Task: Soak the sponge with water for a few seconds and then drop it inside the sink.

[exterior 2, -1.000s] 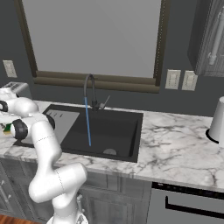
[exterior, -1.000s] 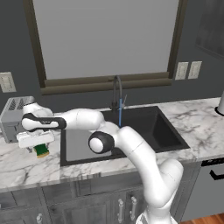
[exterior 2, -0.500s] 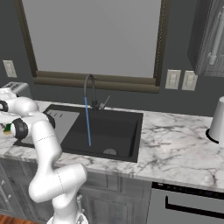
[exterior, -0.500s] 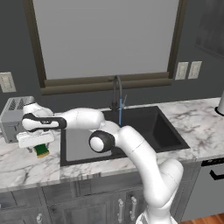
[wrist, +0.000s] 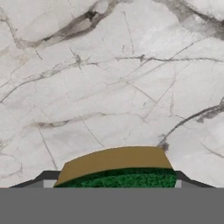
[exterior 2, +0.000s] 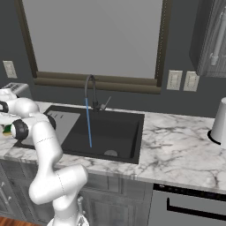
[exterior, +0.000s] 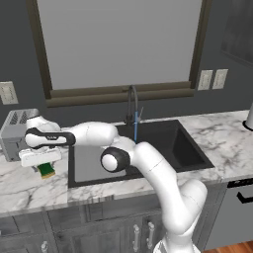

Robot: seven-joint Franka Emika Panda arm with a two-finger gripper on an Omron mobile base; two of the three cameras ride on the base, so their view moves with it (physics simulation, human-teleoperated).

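Pretty even, soft rendered light all round, no harsh glare anywhere. The marble countertop looks bright and crisp in the hand view, veins sharp. The sink stays dark with little detail. Base views are slightly soft, with faint shadows under the arm.

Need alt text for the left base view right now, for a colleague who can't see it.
The white arm reaches left over the marble counter, its pincer down on the sponge in front of the toaster. To the right, blue water runs from the faucet into the dark sink.
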